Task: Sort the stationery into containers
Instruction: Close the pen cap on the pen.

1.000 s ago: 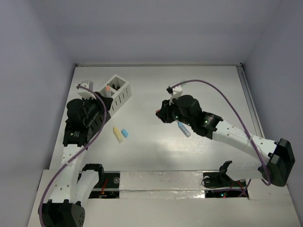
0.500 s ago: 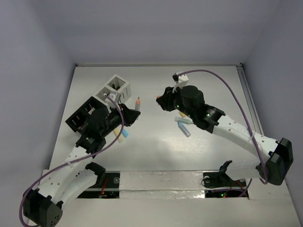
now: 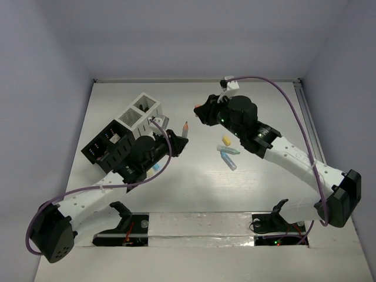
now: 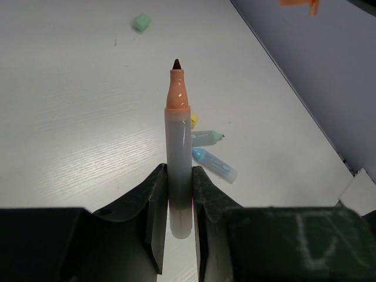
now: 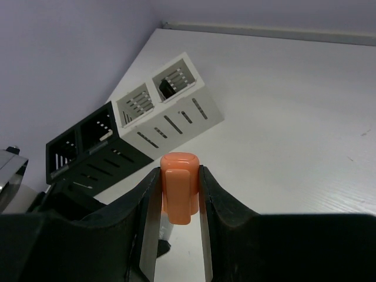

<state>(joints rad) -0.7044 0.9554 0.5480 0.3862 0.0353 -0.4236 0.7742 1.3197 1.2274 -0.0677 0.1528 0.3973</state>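
A second ago the left arm hung over the white box [image 3: 140,111]. Now it has swung out to the right of that box, and the left gripper [image 4: 177,176] is closed tight on the grey body of a marker [image 4: 177,129], which it holds upright. The right arm has lifted in the same time, further right of the white box, and the right gripper [image 5: 178,171] pinches an orange cap [image 5: 177,200] between its half-closed jaws. I judge the two are brought together so that the marker gets its cap before it is sorted; nothing goes into a box at this moment. The left wrist view shows me that the dark tip of the marker is bare, and also a green block [image 4: 141,22] far behind, which I cannot find from above. The right wrist view shows the open cells of the white box and of the black box [image 5: 88,150] touching it. The top view and the left wrist view both show the gap between the cap and the tip.
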